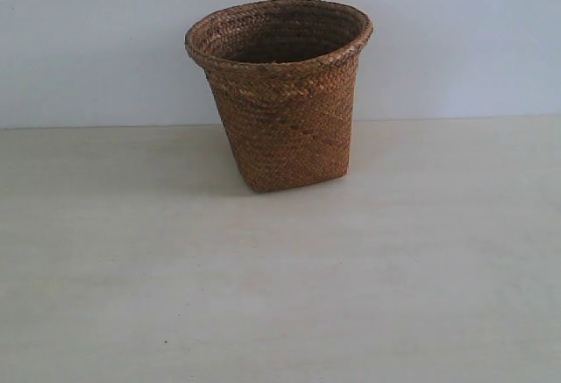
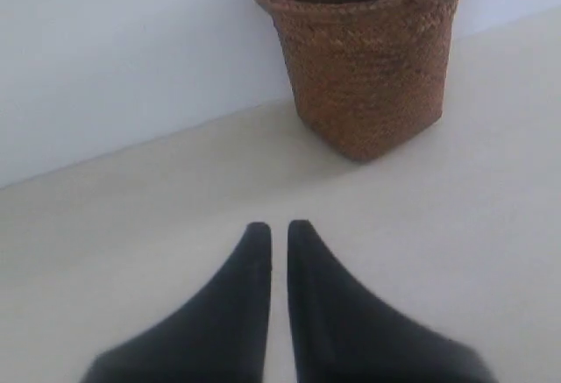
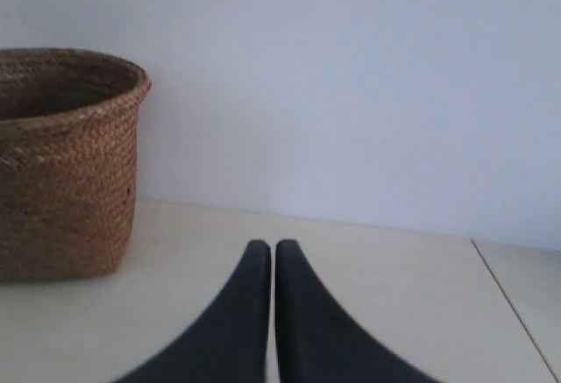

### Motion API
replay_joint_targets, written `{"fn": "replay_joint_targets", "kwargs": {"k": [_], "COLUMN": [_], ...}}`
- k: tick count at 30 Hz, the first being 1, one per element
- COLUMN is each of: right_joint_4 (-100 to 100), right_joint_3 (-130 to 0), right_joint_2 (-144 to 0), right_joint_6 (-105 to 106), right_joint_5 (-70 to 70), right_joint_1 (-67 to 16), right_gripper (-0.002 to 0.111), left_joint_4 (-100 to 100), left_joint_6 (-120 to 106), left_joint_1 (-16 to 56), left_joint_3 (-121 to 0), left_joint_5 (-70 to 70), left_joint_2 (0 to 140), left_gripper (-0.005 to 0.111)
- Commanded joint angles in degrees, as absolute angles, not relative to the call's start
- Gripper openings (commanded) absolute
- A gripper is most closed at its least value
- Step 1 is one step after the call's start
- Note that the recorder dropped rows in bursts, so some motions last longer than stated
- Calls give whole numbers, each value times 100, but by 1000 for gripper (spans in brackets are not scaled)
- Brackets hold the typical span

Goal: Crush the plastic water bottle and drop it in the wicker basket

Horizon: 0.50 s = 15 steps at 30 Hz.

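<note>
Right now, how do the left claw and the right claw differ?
The left claw shows a slit between its tips; the right claw has them almost touching. The wicker basket stands nearly ahead of the left claw, but off to one side of the right claw. Both are black and empty.

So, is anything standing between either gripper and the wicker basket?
Nothing visible. Only open table surface lies between the left gripper and the wicker basket, and the same holds for the right gripper. The plastic water bottle appears in no view.
</note>
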State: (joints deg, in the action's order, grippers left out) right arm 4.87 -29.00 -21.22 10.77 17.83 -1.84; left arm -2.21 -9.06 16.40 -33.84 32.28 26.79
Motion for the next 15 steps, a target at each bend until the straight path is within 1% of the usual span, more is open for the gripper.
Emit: {"fn": "replay_joint_targets", "kwargs": {"k": [1, 5, 8, 15], "right_joint_4": [919, 1057, 1057, 1003], "right_joint_3": [-2627, -2079, -1566, -1033], "right_joint_2": [-1460, -848, -554, -466], "right_joint_6": [1056, 1056, 1095, 1202], "right_joint_5": [1681, 1209, 715, 564], "right_joint_1": [-168, -168, -168, -168], "right_gripper": [0, 0, 0, 0], "left_joint_4": [-552, -711, -711, -711], "left_joint_6": [-787, -787, -787, -723], "left_joint_1": [1661, 1661, 1661, 1661], "left_joint_3": [-2922, -2381, -1930, -931], "left_joint_5": [2538, 1617, 1204, 224], "left_joint_2": [1907, 1184, 794, 587], "left_gripper": [4, 4, 4, 4]}}
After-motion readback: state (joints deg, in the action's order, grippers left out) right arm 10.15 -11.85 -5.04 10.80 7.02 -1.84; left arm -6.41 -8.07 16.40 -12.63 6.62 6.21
